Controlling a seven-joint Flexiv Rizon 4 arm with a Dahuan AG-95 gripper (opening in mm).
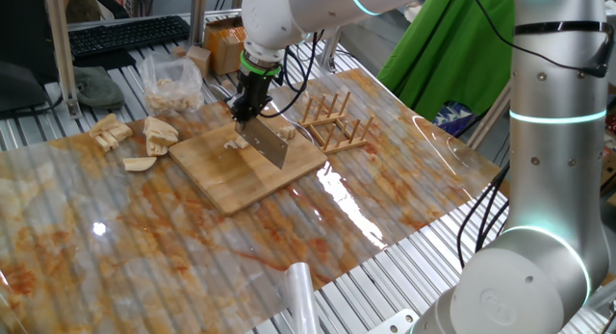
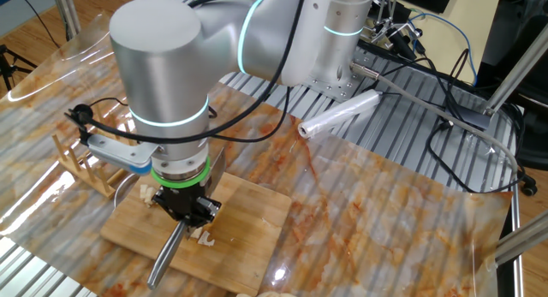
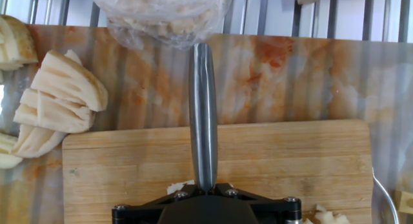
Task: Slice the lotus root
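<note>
My gripper (image 1: 248, 105) is shut on a steel knife. The knife's blade (image 1: 270, 143) stands edge-down on the wooden cutting board (image 1: 221, 175). Small pale lotus root pieces (image 1: 234, 141) lie on the board right beside the blade. In the other fixed view the gripper (image 2: 193, 210) hangs over the board (image 2: 248, 220), the knife handle (image 2: 166, 256) sticks out toward the front, and root bits (image 2: 204, 238) lie under it. In the hand view the handle (image 3: 202, 114) runs up from the gripper (image 3: 205, 193), with a root scrap (image 3: 177, 186) beside it.
Cut lotus root chunks (image 1: 159, 132) lie on the table left of the board, also seen in the hand view (image 3: 61, 101). A plastic bag of pieces (image 1: 173, 82) sits behind. A wooden rack (image 1: 332, 124) stands right of the board. A plastic roll (image 1: 300, 295) lies near the front edge.
</note>
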